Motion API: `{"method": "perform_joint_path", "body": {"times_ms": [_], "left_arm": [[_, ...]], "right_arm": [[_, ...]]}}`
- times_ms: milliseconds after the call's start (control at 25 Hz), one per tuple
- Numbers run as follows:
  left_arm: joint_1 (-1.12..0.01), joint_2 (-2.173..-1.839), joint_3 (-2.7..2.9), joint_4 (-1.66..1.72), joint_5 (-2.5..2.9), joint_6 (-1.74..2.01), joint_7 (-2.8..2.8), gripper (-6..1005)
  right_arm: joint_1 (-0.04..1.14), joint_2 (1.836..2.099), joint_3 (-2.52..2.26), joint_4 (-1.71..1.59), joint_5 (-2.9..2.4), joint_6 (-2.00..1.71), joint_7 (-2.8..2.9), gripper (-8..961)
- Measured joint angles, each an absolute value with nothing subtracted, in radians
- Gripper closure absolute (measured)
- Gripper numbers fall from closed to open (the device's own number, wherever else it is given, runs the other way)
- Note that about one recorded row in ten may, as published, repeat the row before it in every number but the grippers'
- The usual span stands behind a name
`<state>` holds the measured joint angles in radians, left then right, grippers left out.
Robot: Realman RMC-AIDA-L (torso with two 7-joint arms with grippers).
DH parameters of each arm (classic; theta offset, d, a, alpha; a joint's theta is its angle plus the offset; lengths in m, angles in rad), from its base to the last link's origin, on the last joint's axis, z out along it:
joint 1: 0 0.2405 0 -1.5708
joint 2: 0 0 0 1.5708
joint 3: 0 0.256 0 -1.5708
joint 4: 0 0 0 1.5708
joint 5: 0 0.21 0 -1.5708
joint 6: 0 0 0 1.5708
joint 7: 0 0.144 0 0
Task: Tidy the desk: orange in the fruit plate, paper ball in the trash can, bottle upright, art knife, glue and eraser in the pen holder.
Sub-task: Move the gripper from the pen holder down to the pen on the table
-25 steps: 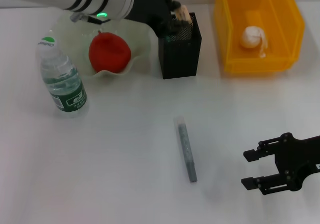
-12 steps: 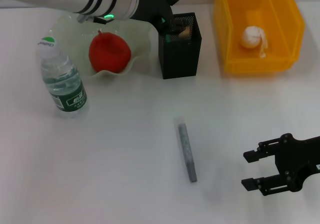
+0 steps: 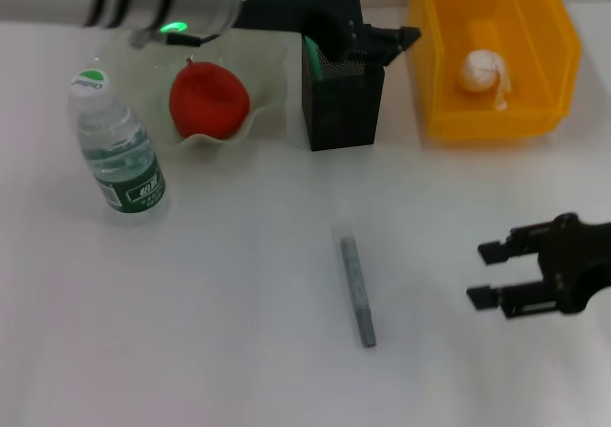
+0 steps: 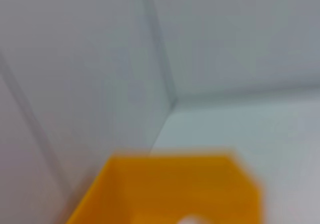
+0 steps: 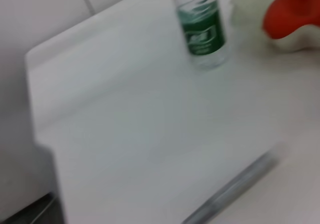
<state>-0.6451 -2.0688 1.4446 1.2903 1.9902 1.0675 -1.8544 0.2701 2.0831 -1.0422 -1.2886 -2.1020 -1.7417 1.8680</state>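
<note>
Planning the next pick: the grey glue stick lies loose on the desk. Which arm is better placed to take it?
Probably the right. The right gripper is open, low beside the glue stick; the left gripper is up over the pen holder.

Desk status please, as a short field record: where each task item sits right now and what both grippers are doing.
orange: in the fruit plate
paper ball: inside the trash can
bottle: upright on the desk, beside the plate
glue: lying flat on the desk, not yet put away
pen holder: between plate and trash can; a green item visible inside
left gripper: over the pen holder, open
right gripper: open, low over the desk, right of the glue
art knife, eraser: not in view
</note>
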Motion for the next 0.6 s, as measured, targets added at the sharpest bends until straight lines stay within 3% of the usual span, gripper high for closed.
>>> {"method": "perform_joint_path", "body": {"times_ms": [80, 120, 160, 240, 320, 440, 600], "left_arm": [[-0.570, -2.068, 1.401, 1.340, 1.845, 1.174, -1.750, 218], [-0.458, -2.068, 1.357, 1.344, 1.707, 1.324, -1.589, 218], [-0.458, -2.068, 1.357, 1.344, 1.707, 1.324, -1.589, 218], [-0.313, -2.068, 1.338, 1.269, 1.603, 1.422, -1.399, 218], [-0.248, -2.067, 1.332, 1.190, 1.558, 1.460, -1.307, 218], [-0.174, -2.066, 1.278, 0.981, 1.520, 1.537, -1.144, 217], [-0.165, -2.064, 1.198, 0.755, 1.521, 1.583, -1.004, 217]], "right_arm": [[0.272, 2.083, -1.029, -1.339, -2.110, -1.742, 1.943, 370], [0.283, 2.082, -1.011, -1.386, -2.134, -1.747, 2.028, 371], [0.283, 2.082, -1.011, -1.386, -2.134, -1.747, 2.028, 373], [0.306, 2.082, -1.006, -1.458, -2.190, -1.758, 2.145, 375], [0.330, 2.082, -1.017, -1.514, -2.242, -1.766, 2.235, 378], [0.387, 2.082, -1.069, -1.585, -2.314, -1.787, 2.411, 382], [0.467, 2.080, -1.151, -1.614, -2.360, -1.791, 2.612, 387]]}}
